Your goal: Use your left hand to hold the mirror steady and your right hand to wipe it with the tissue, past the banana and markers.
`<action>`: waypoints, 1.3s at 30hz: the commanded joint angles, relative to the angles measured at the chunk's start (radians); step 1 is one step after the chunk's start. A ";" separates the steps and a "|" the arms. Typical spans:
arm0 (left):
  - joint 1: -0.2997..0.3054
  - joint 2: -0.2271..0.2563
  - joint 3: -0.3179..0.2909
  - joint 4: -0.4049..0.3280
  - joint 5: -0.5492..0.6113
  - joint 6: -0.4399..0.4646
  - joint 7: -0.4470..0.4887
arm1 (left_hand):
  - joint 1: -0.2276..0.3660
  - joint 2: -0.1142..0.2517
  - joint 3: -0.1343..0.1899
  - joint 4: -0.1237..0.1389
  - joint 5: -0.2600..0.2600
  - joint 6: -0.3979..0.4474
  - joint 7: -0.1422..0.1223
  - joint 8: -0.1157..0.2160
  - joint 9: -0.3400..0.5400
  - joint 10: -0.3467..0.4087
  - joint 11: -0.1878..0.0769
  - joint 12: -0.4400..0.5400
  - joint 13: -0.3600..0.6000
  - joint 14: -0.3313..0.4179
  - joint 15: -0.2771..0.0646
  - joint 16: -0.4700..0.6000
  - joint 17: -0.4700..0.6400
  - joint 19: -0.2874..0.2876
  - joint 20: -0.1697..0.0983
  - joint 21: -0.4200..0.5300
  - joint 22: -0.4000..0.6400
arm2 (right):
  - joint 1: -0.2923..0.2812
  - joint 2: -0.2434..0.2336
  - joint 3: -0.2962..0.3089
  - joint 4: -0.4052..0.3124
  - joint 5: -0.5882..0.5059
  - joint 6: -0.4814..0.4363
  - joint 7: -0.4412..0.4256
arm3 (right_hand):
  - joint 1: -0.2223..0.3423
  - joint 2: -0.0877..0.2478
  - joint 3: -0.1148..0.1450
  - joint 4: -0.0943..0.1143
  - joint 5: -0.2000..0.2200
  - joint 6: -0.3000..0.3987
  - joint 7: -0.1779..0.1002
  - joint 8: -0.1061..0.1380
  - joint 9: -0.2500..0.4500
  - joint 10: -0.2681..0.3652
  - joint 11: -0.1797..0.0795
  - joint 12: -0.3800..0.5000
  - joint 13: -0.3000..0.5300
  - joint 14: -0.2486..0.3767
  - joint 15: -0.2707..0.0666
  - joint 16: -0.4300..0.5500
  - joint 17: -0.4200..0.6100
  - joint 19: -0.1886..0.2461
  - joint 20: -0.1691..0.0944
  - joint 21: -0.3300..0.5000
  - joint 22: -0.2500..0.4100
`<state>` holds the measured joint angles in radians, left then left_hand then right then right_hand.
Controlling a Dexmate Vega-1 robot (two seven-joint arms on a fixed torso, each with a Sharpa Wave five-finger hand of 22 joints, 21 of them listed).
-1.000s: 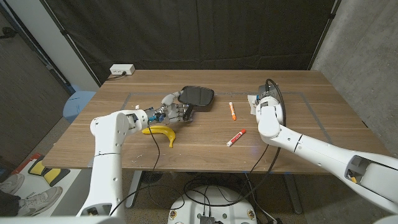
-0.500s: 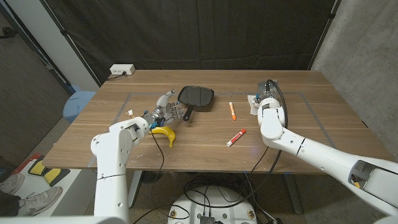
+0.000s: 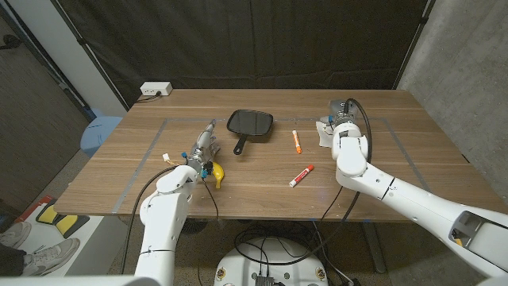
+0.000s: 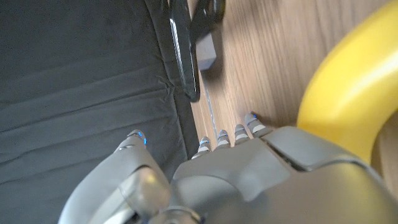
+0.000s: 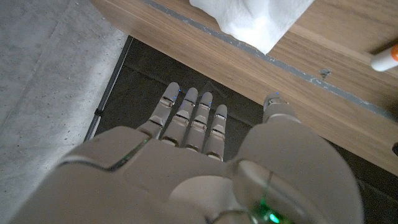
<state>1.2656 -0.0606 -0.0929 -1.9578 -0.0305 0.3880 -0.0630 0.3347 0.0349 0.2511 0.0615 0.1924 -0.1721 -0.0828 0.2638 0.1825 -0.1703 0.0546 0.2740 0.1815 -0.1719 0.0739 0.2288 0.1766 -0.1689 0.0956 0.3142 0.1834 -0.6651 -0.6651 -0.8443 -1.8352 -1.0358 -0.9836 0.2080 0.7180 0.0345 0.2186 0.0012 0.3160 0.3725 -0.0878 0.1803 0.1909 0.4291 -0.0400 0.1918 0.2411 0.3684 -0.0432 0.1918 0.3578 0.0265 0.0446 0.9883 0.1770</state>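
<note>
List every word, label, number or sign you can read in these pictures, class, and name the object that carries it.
No text can be read.
Orange marker: any print is too small.
Red-and-white marker: any print is too small.
White power strip: no legible marking.
Black hand mirror and yellow banana: no label visible.

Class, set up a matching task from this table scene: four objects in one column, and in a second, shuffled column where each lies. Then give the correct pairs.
Objects
1. mirror
2. banana
3. tissue
4. power strip

Places
A. beside the left hand, near the table's front
B. far left corner of the table
C. middle of the table, handle toward the robot
D. by the right hand, right of the markers

Pairs: 1-C, 2-A, 3-D, 4-B
</note>
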 commanded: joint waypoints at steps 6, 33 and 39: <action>-0.135 0.195 0.106 0.364 0.052 -1.060 0.149 | 0.046 -0.015 -0.007 -0.031 0.010 0.022 -0.060 0.005 -0.001 0.086 -0.068 0.007 -0.002 0.080 -0.065 -0.006 0.000 0.100 -0.084 0.020 -0.002 | -0.215 0.055 0.383 -0.140 0.506 0.266 -0.265 | -0.082 0.002 -0.026 0.033 -0.042 -0.119 0.021 -0.007 0.003 -0.122 0.049 -0.004 -0.021 -0.087 0.013 -0.009 -0.031 -0.026 0.024 -0.045 -0.001; -0.185 0.405 0.182 0.493 -0.165 -1.235 0.067 | 0.064 -0.025 -0.018 -0.045 0.025 0.092 -0.103 -0.006 -0.002 0.124 -0.109 -0.016 -0.003 0.117 -0.116 -0.024 -0.001 0.132 -0.137 0.010 -0.002 | -0.411 0.233 0.724 -0.038 1.073 0.823 -0.305 | -0.200 0.033 -0.061 0.077 -0.109 -0.170 0.021 0.007 0.000 -0.199 0.086 0.001 -0.050 -0.271 0.032 -0.026 -0.112 -0.114 -0.053 -0.139 -0.003; -0.180 0.433 0.182 0.523 -0.226 -1.229 0.016 | 0.065 -0.024 -0.019 -0.045 0.027 0.097 -0.103 -0.008 -0.002 0.124 -0.108 -0.020 -0.003 0.116 -0.116 -0.027 -0.002 0.125 -0.138 0.005 -0.002 | -0.457 0.270 0.711 -0.104 1.039 0.797 -0.393 | -0.212 0.045 -0.064 0.069 -0.115 -0.173 0.021 0.009 -0.002 -0.211 0.078 0.005 -0.055 -0.338 0.026 -0.024 -0.153 -0.193 -0.051 -0.190 -0.004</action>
<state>1.0770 0.3127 0.0828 -1.4742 -0.1487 -0.7930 0.0228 0.3961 0.0099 0.2294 0.0231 0.2119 -0.0836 -0.1820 0.2586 0.1767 -0.0499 -0.0500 0.2574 0.1766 -0.0555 -0.0304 0.2031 0.1720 -0.0352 -0.0315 0.3250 0.1790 -1.0519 -0.4639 -0.1644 -1.8968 -0.0406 -0.2393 -0.0994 0.5129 0.0771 0.1560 0.0776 0.2033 0.2068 -0.0644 0.1852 0.1902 0.2240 0.0373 0.1918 0.1853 0.0415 -0.0168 0.1695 0.2122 -0.1467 -0.0164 0.8081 0.1722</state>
